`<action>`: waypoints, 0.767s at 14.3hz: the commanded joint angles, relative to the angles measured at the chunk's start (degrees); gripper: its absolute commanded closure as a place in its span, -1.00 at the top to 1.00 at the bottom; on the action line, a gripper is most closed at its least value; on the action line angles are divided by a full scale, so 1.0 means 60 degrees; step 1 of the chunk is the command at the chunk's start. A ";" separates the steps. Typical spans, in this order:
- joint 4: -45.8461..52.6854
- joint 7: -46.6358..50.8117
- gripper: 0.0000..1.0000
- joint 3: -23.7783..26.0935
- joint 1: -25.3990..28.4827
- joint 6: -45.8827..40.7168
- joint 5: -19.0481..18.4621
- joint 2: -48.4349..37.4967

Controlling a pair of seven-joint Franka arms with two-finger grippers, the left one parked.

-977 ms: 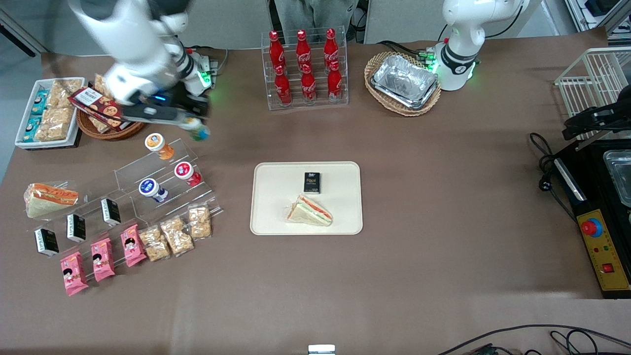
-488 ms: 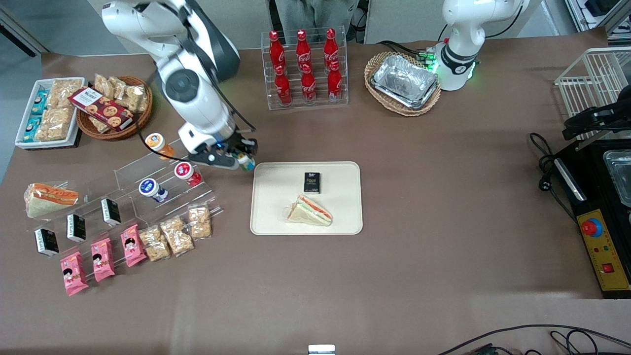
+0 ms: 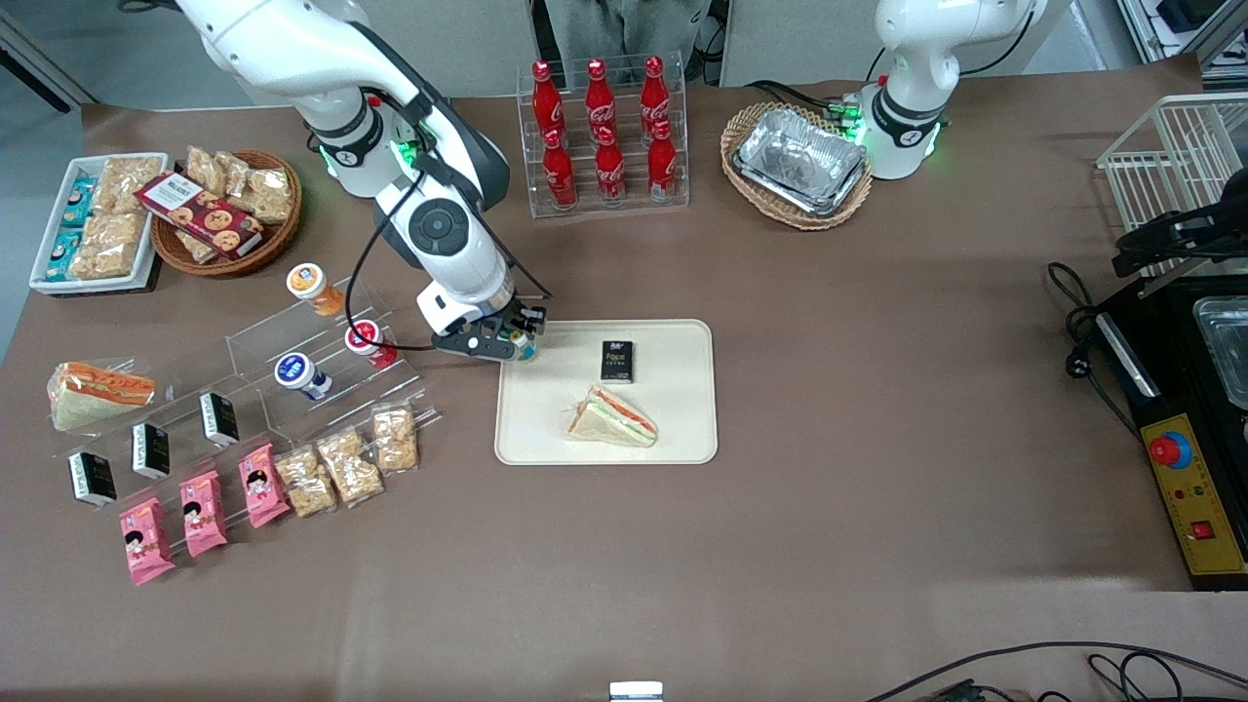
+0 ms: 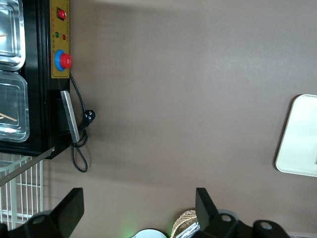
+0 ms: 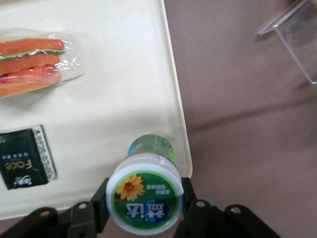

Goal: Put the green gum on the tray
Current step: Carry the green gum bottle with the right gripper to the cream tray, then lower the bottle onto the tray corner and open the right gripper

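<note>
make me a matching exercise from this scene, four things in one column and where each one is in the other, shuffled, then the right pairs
Things:
1. green gum
2. sandwich
3. foil tray
4. orange-lidded bottle

Places:
A. in a wicker basket toward the parked arm's end of the table
B. on the clear acrylic rack, toward the working arm's end
C. held in the gripper over a corner of the tray
D. lying on the tray, nearer the front camera than the black packet

Pairs: 1-C, 2-D, 3-A, 4-B
</note>
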 commanded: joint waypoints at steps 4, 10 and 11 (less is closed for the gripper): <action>0.0138 0.1106 -0.61 -0.0015 -0.0020 0.0915 -0.1291 0.1029; 0.0182 0.1607 0.51 -0.0015 -0.0034 0.1077 -0.1954 0.1322; 0.0196 0.1607 1.00 -0.0015 -0.0034 0.1077 -0.1954 0.1337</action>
